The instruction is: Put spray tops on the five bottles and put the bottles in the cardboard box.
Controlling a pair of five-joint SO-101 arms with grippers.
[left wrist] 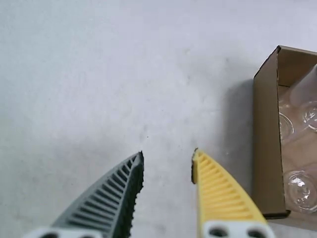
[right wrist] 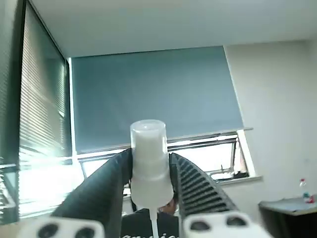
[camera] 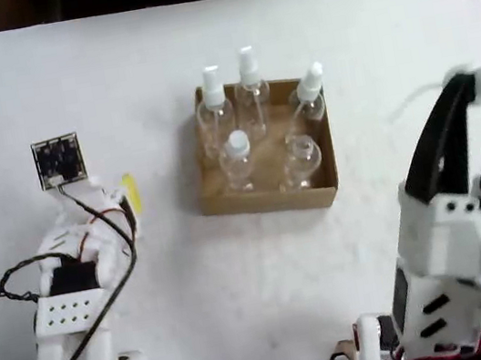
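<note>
Spray top [right wrist: 147,163] clamped in my right gripper [right wrist: 149,155].
I'd seat it squarely on the uncapped bottle [camera: 300,161] to its left; left gripper [left wrist: 168,153] gapes.

I see five clear bottles [camera: 254,108] standing in the open cardboard box [camera: 267,199] on the bench [camera: 110,63], four wearing white spray tops [camera: 212,85], front-right bottle [camera: 300,159] bare-necked, fifth spray top [right wrist: 147,139] pinched upright in my right hand [right wrist: 149,156]
</note>
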